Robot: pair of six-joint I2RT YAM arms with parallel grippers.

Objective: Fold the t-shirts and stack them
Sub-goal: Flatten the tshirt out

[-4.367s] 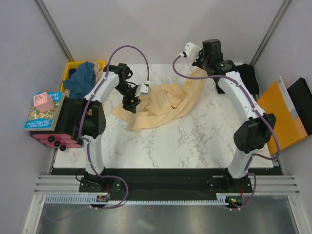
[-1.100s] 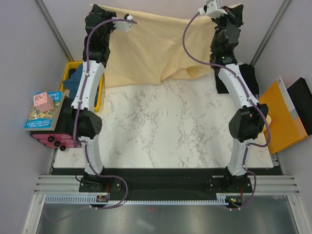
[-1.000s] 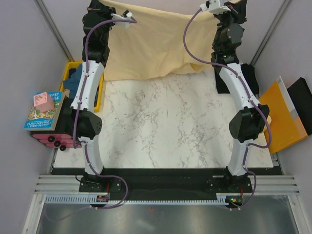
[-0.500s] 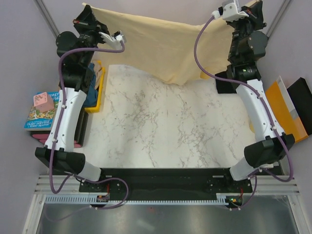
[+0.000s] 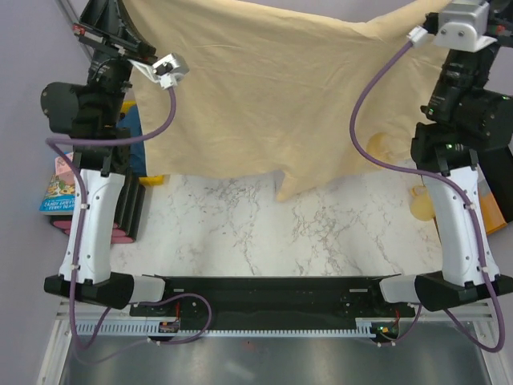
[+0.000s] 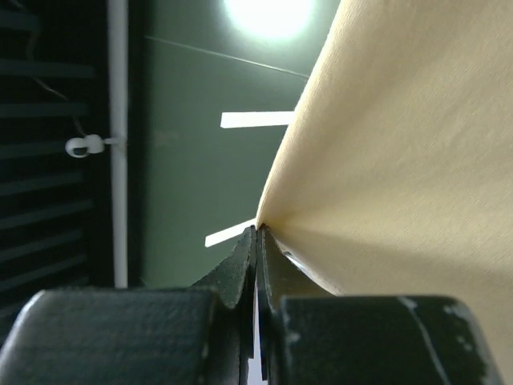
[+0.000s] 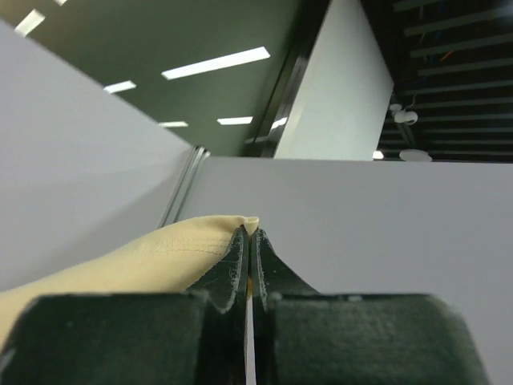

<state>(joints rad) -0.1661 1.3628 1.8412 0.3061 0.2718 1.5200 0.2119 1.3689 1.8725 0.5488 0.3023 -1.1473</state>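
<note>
Since half a second ago, both arms have swung up. The cream-yellow t-shirt (image 5: 272, 96) has gone from a narrower hanging band to a wide sheet across the far half of the top view.

Item one, the shirt: we record it held aloft by its two upper corners, stretched left to right between the arms. Its lower edge hangs over the far part of the marble table (image 5: 321, 233). One fold droops lower just right of the middle; we cannot tell whether it touches the marble.

Item two, the left gripper (image 6: 258, 241): its wrist view shows both fingers pressed together with the shirt's edge pinched at their tips, the cloth fanning away to the right. From above, this pinch is out of frame.

Item three, the right gripper (image 7: 249, 241): its fingers are likewise clamped flat on a small lip of yellow cloth (only the very corner shows past the tips). The top view shows just the wrist camera housing and cable here.

Item four, the surroundings: a book (image 5: 54, 192) lies at the left, beside the left arm, seen only from above.
</note>
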